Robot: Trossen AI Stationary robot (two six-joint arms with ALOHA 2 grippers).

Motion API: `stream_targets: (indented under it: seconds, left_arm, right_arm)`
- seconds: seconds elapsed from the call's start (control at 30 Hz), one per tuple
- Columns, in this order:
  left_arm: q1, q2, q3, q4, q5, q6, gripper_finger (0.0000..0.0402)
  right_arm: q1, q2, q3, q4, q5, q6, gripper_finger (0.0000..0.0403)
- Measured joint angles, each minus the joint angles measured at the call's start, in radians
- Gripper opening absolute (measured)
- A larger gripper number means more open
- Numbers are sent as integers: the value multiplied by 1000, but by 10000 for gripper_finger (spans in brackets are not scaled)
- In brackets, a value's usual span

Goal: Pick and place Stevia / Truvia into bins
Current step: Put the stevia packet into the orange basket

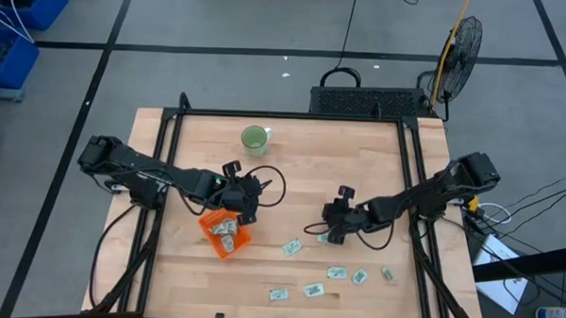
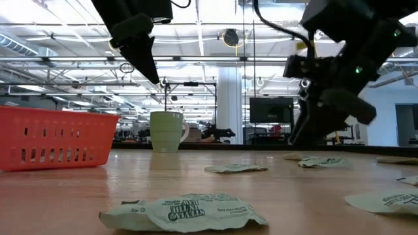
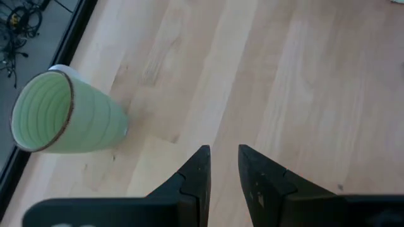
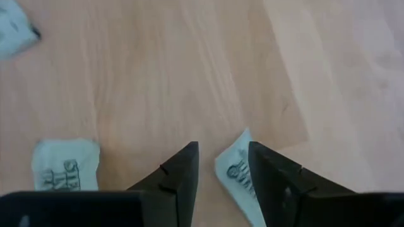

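Observation:
Several pale green and white Stevia sachets (image 1: 337,271) lie flat on the wooden table's near right part. More sachets (image 1: 226,230) lie in the orange bin (image 1: 214,240). My left gripper (image 3: 223,165) hangs open above the bin's far edge (image 2: 147,65) with nothing between its fingers. My right gripper (image 4: 223,165) is low over the table's middle (image 1: 328,232), open, and one sachet (image 4: 235,171) lies on the wood between its fingers. Whether they touch it, I cannot tell. Another sachet (image 4: 66,164) lies beside it.
A light-green cup (image 1: 254,137) stands upright near the table's far edge, also seen ahead of my left gripper (image 3: 63,113). Black frame rails (image 1: 411,154) run along the table's sides. Bare wood lies between the cup and the grippers.

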Motion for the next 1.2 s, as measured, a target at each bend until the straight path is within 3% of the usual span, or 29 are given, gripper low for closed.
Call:
stream_targets:
  seconds: [0.33,0.67,0.8,0.93,1.03,1.13,1.2]
  left_arm:
    - [0,0,0,19,0,-6,88]
    - [0,0,0,52,1,-13,88]
    - [0,0,0,75,22,-3,88]
    - [-2,1,-1,114,107,156,88]
    - [-9,1,-1,177,133,300,88]
    - [-15,1,-1,248,144,406,88]
    - [-14,1,-1,266,167,446,88]
  right_arm:
    - [8,39,-110,172,78,-2,125]
    - [-32,35,-148,244,76,-54,11]
    - [-43,21,-151,283,84,-184,6]
    - [-60,-11,-149,451,74,-289,1]
    - [-87,-14,-148,608,-29,-314,2]
    - [-117,-21,-147,766,-197,-295,1]
    - [-129,-27,-146,791,-246,-253,1]
